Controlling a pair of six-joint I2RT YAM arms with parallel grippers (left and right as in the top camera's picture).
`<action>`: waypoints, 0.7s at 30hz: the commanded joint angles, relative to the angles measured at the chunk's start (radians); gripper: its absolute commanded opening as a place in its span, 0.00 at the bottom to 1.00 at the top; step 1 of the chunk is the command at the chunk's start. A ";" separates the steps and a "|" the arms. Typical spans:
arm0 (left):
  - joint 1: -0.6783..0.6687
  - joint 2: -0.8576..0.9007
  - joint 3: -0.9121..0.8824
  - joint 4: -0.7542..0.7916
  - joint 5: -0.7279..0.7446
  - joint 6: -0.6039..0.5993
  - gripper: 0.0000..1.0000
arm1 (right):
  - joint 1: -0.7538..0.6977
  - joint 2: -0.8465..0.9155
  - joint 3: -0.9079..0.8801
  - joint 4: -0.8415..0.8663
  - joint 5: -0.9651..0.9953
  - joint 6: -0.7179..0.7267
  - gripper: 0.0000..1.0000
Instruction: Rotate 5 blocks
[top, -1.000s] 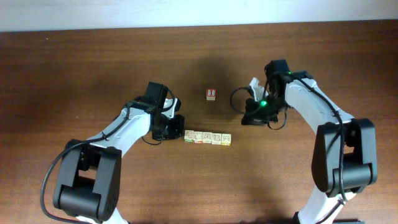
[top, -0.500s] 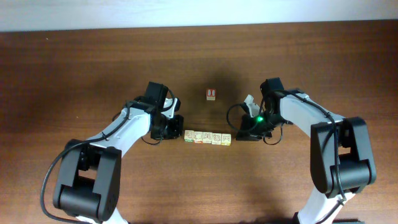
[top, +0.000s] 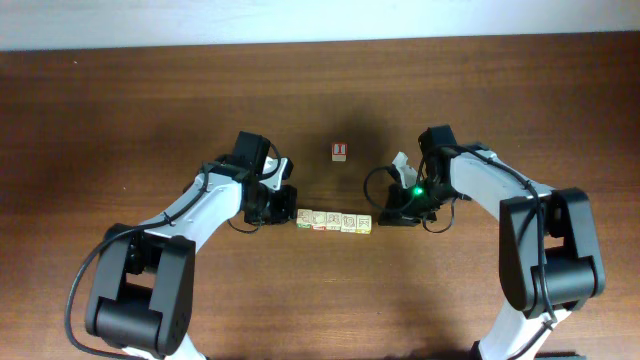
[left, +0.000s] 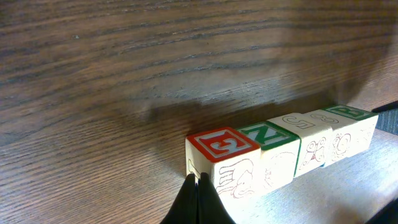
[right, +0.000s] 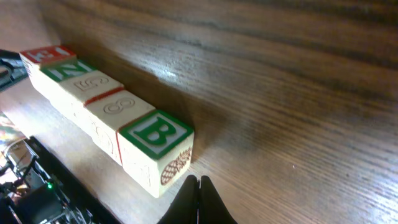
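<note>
1. Left gripper: fingers clenched, empty, tips at the red-letter end block; can't tell if touching.
2. Right gripper: clenched, empty, just beside the "B" end.
3. Blocks: one touching row between the grippers, long axis left-right, letters up.

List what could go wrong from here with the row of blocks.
1. The left gripper, shut, sits at a low corner of the red E block; a push there may twist that block out of the row of blocks.
2. The right gripper, shut, sits just off a corner of the green B block; uneven pushes from both ends could buckle the row.
</note>
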 joint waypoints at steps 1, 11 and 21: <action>-0.002 0.010 -0.005 0.002 0.018 0.020 0.00 | 0.005 -0.011 -0.030 0.017 -0.021 0.010 0.04; -0.002 0.010 -0.005 0.002 0.018 0.020 0.00 | 0.085 -0.011 -0.034 0.072 -0.032 0.071 0.04; -0.002 0.010 -0.005 0.002 0.019 0.020 0.00 | 0.085 -0.011 -0.032 0.119 -0.126 0.071 0.04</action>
